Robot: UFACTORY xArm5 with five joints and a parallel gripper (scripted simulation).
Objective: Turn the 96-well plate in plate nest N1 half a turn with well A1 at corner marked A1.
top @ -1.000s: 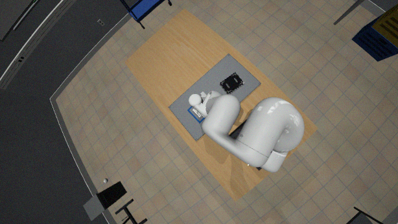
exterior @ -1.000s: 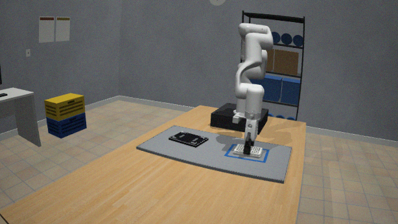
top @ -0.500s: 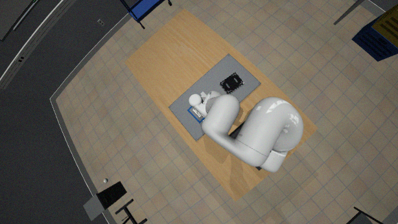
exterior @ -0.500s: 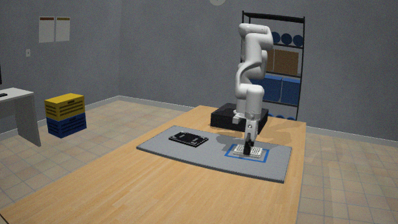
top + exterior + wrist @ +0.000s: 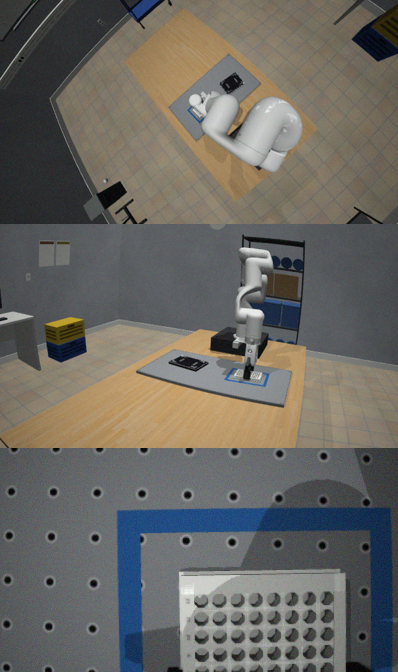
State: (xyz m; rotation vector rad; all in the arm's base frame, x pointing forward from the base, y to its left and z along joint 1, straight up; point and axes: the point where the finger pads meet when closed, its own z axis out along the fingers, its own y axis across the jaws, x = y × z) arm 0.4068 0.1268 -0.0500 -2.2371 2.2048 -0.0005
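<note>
The white 96-well plate (image 5: 197, 113) (image 5: 256, 375) (image 5: 260, 618) lies on the grey perforated mat (image 5: 207, 81) (image 5: 194, 376) (image 5: 60, 558), inside a blue marked rectangle (image 5: 246, 384) (image 5: 129, 598). The black plate nest N1 (image 5: 231, 83) (image 5: 188, 363) stands empty at the mat's other end. My gripper (image 5: 247, 374) points straight down over the middle of the plate. Its fingers are open and straddle the plate's sides. The arm hides most of the plate in the overhead view. I cannot make out the cut-off corner.
The arm's black base (image 5: 223, 344) stands on the wooden table (image 5: 129, 412) behind the mat. A shelf rack (image 5: 288, 289) is behind the arm. Yellow and blue crates (image 5: 65, 338) stand on the floor at the left.
</note>
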